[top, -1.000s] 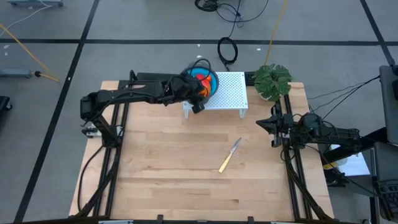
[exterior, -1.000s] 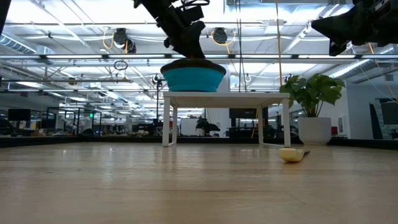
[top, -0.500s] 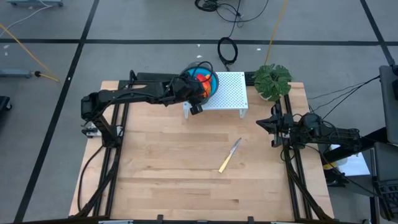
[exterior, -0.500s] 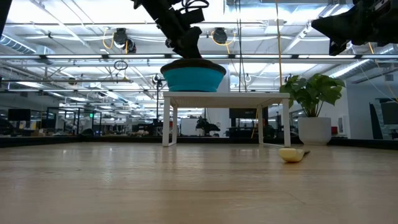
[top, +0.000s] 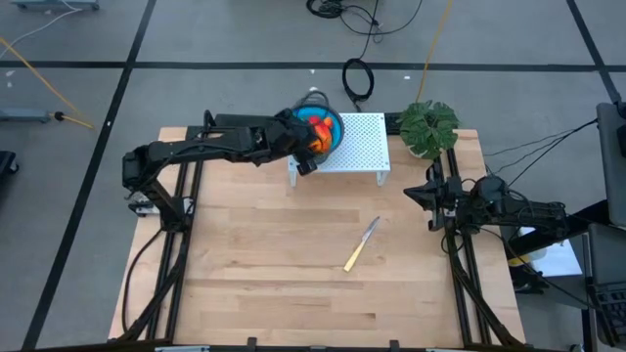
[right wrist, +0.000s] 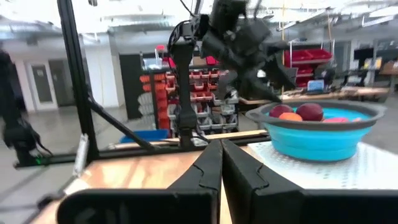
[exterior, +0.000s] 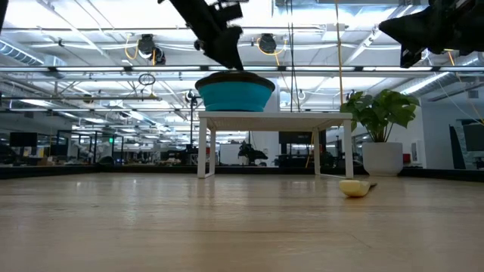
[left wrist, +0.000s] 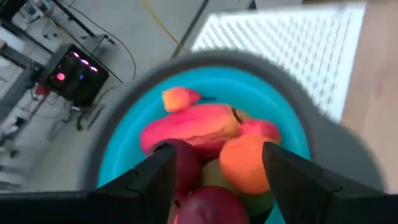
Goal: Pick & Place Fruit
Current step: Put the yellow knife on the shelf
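Since the earlier frame, the left end effector [top: 305, 156] had lifted slightly above the blue bowl [exterior: 235, 94] on the white stand [top: 360, 143] at upper centre, its fingers [left wrist: 155, 177] spread apart and empty. Fruit [left wrist: 205, 134] lay piled in the bowl. The right end effector [right wrist: 221, 163], pressed together, waited at right. A release looked just finished; next would come withdrawing clear of the rim.

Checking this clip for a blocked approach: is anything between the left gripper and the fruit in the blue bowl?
Nothing visible. The left gripper hangs open directly over the blue bowl, its fingers framing the piled fruit, with only open air between. The knife lies well away on the table.
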### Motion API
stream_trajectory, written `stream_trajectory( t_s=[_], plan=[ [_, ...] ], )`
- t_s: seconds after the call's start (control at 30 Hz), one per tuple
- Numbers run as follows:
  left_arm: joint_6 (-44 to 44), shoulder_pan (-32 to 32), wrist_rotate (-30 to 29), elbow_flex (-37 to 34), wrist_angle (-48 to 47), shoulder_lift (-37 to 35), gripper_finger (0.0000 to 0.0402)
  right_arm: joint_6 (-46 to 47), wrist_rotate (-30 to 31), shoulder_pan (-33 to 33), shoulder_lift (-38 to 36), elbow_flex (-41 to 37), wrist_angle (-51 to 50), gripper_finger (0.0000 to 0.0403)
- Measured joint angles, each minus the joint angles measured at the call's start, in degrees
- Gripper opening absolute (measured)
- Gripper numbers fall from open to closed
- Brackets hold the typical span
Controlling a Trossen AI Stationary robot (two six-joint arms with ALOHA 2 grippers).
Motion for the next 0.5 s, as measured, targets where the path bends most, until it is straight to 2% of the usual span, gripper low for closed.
stream_trajectory(
  t_s=[0.2,0.3,0.5],
  plan=[
    [-15.0,-2.13,3.68,0.0,-2.05,-5.04,0.0222,9.72,-0.81,0.02,0.0,0.0,0.84,0.0003],
    [-19.26,-3.96,6.19,0.0,-4.11,-6.55,0.0207,12.65,-4.14,0.02,0.0,0.0,0.86,0.0002],
    [-24.86,-10.17,6.69,0.02,-4.93,-6.59,0.0162,20.78,-13.02,0.04,1.19,0.0,2.97,0.0004]
  ],
)
